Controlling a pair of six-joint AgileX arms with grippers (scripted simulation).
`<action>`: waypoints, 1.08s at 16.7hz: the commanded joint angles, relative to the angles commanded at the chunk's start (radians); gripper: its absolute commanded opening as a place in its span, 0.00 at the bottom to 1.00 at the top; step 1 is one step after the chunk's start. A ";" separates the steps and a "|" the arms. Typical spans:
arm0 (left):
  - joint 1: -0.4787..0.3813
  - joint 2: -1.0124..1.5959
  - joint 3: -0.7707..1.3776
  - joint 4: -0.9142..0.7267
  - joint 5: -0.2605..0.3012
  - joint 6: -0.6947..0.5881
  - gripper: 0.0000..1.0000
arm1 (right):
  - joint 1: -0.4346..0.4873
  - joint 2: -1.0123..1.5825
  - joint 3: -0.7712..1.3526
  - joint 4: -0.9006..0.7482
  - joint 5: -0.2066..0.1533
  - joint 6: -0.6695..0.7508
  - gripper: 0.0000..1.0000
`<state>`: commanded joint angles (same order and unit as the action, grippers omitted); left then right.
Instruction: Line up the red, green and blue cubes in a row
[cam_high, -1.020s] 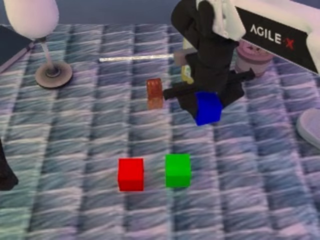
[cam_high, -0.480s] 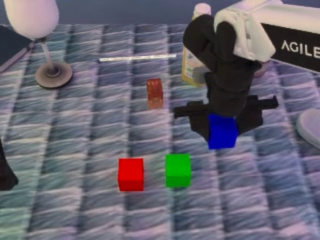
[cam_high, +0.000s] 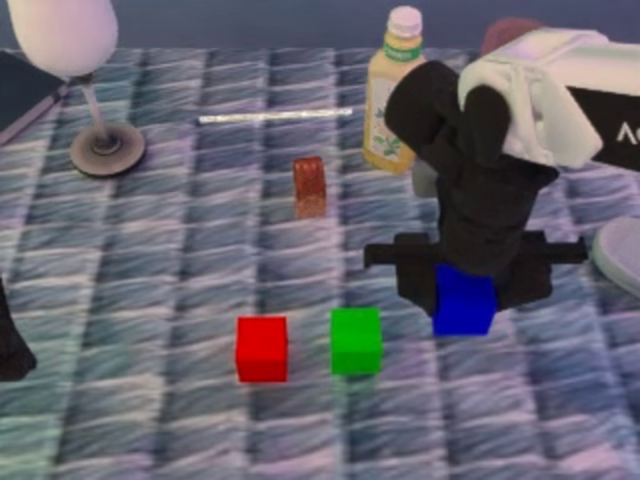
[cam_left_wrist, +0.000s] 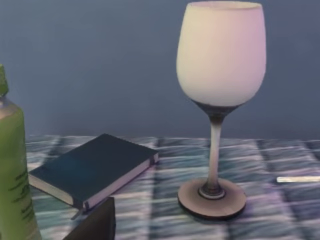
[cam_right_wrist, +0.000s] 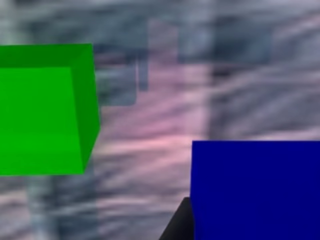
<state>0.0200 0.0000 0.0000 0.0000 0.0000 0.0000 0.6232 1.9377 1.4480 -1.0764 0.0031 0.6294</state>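
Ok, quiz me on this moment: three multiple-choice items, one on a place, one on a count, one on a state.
1. Where is the green cube relative to the red cube in the top view?
A. To its right
B. To its left
C. On top of it

2. How many plain cubes rest on the table, free of any gripper?
A. One
B. Two
C. Three

3. What is the right gripper doing?
A. Open, empty
B. Shut on the bottle
C. Shut on the blue cube

Answers: 1 A, the green cube is right of red in the row. 2 B, only red and green rest there. 3 C, the blue cube sits in the right gripper.
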 joint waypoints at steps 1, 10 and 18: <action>0.000 0.000 0.000 0.000 0.000 0.000 1.00 | 0.000 0.000 0.000 0.000 0.000 0.000 0.00; 0.000 0.000 0.000 0.000 0.000 0.000 1.00 | -0.001 0.082 -0.127 0.212 0.001 0.004 0.00; 0.000 0.000 0.000 0.000 0.000 0.000 1.00 | 0.002 0.100 -0.153 0.253 0.001 0.004 0.15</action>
<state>0.0200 0.0000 0.0000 0.0000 0.0000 0.0000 0.6254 2.0372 1.2947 -0.8235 0.0037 0.6331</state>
